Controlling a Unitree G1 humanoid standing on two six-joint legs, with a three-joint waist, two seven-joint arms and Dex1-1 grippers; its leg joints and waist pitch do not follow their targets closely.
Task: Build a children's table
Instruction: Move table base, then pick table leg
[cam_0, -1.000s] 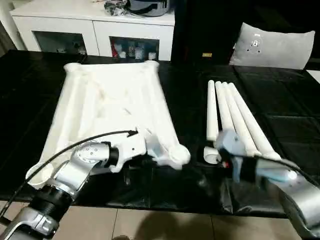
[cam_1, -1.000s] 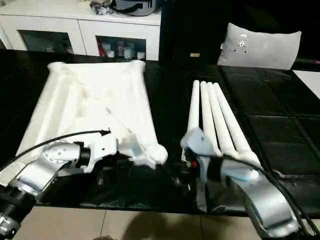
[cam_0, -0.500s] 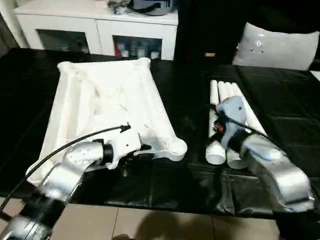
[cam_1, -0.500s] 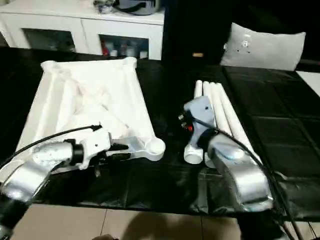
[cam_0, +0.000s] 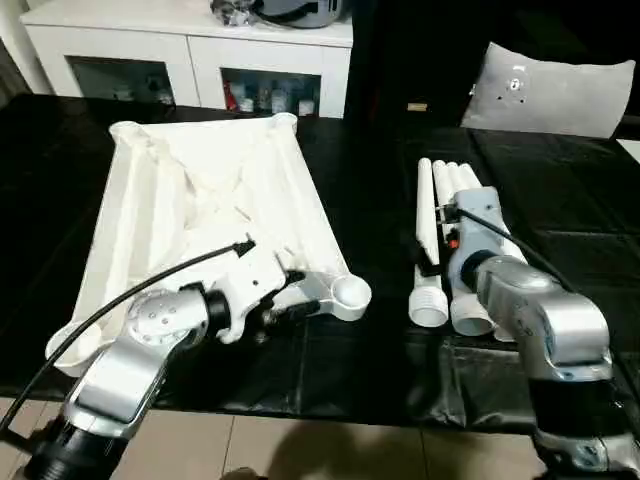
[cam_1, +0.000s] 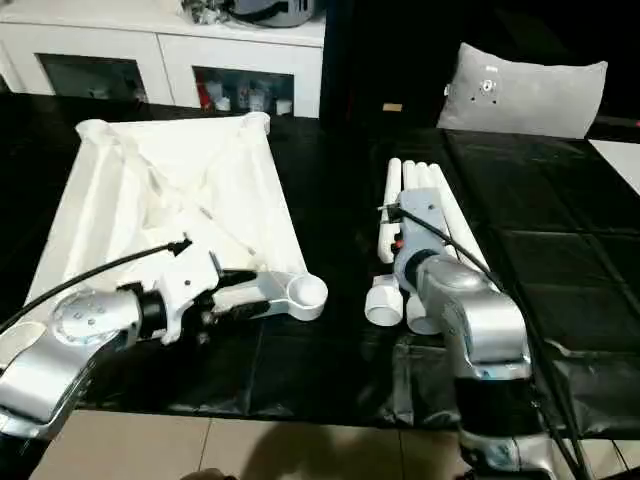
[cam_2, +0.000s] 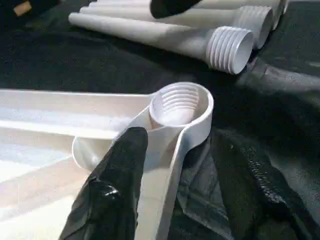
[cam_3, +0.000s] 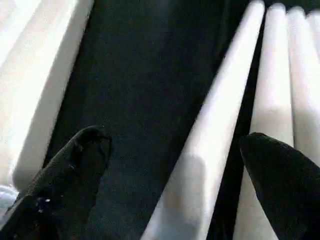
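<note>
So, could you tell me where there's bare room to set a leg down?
The black strip between the tabletop and the legs is bare, as is the black surface between the legs and the pillow. It's crowded at the corner socket.

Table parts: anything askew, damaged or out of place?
Nothing stands out. The tabletop lies ribbed side up, undamaged, near corner socket empty. Four legs lie side by side to its right, threaded ends toward the robot.

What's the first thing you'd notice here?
A big white table top lies upside down on the black surface, ribs showing. Beside it on the robot's right, four white legs lie side by side. The right tool hangs open over the nearest leg.
</note>
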